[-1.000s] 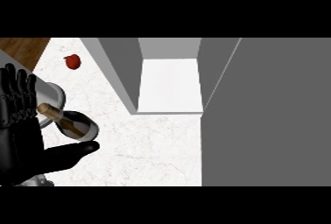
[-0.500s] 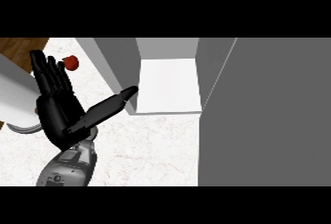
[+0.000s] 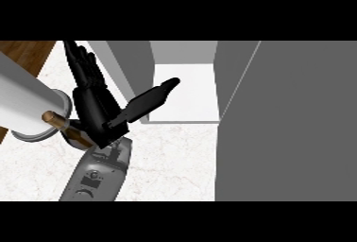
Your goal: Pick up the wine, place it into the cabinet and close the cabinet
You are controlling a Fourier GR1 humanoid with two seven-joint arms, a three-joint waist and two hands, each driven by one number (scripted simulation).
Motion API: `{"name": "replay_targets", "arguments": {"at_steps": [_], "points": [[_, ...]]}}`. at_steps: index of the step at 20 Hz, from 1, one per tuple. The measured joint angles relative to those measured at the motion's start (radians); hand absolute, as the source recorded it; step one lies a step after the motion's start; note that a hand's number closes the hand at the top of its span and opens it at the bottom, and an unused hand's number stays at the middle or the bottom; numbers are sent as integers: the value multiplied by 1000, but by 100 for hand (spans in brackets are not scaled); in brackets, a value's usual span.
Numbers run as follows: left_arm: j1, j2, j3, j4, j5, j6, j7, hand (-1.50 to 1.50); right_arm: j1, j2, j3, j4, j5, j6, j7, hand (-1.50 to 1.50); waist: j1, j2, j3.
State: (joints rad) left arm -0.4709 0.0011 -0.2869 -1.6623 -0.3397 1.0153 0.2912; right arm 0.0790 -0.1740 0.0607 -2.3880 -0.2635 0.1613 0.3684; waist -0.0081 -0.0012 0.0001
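Just left of the open cabinet (image 3: pixel 182 94), the robot's left hand (image 3: pixel 94 106) stood over the marble counter (image 3: pixel 174 160), its grey forearm (image 3: pixel 97 175) rising from the lower edge of the head view. Its black fingers (image 3: pixel 82 64) were straight and pointed away from the robot along the cabinet's left wall, while the thumb (image 3: pixel 146 101) was spread wide to the right, its tip lying over the pale cabinet floor; the hand held nothing. The wine bottle (image 3: pixel 66 126) lay partly hidden behind this hand, on the side away from the cabinet: only its brown neck and a bit of darker body showed, tilted, with the top end toward the left. Whether the palm touched the bottle could not be told. Farther from the cabinet, a large white cylinder (image 3: pixel 24 101) crossed the view's left edge, likely an object standing on the counter, ending in a grey rim (image 3: pixel 42 134) just beside the bottle's neck; no right hand could be made out. Right of the cabinet opening, its grey door (image 3: pixel 293 123) filled the view, standing open
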Motion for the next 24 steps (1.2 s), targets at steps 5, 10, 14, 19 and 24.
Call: {"name": "replay_targets", "arguments": {"at_steps": [5, 10, 14, 19, 24], "points": [[-49, 0, 29, -14, -57, 6, 87, -150, -22, 14, 19, -8, 3, -20, 38, -150, 3, -1, 0], [-20, 0, -11, -73, -188, 33, 207, -150, -65, 8, 11, -12, 8, -47, 92, -150, 8, -3, 0], [9, 0, -7, -125, -290, 26, 298, -150, -63, 9, 11, -17, 11, -48, 102, -150, 8, -4, 0], [65, 0, 6, -193, -362, 10, 357, -150, -65, 4, 0, -25, 15, -53, 119, -150, 6, -3, 0], [110, 9, 54, -293, -417, -45, 429, -150, -84, 0, -23, -25, 18, -56, 129, -150, 7, -3, 0]]}}
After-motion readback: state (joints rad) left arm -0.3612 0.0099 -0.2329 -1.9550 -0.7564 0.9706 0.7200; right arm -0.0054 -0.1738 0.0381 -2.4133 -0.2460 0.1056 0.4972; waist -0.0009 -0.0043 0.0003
